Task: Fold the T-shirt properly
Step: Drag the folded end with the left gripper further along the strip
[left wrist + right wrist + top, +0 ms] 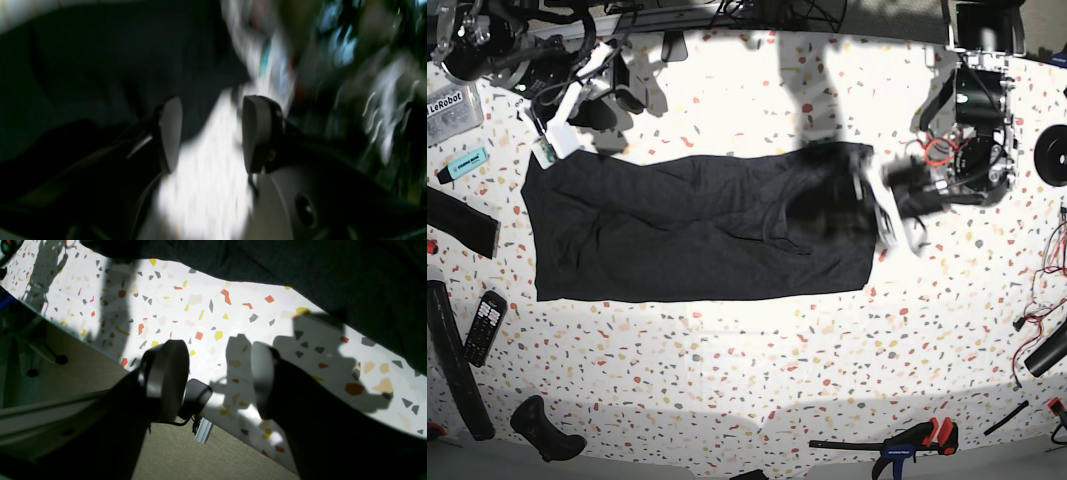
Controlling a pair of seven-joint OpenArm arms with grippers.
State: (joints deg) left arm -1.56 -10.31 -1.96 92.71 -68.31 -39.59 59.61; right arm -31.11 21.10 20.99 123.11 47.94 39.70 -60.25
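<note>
— Two dark pads fill the right wrist view: the right gripper (218, 376) stands open and empty over speckled table (206, 323), the T-shirt (333, 276) just beyond.

— And the left gripper (210, 133)?

— Blurred, jaws apart, nothing between. Only the base view shows the T-shirt (697, 230) folded into a band; a tag (452, 100) reads "LeRobot".

One black T-shirt (697, 235) lies on one speckled table (757, 370). Two robot arms work there, one at 10 o'clock (567, 70) and one at 3 o'clock (957, 150). At 8 o'clock sits one black remote control (484, 325). At 5 o'clock lies one clamp (907, 445). At 9 o'clock rests one teal marker (462, 163).
</note>
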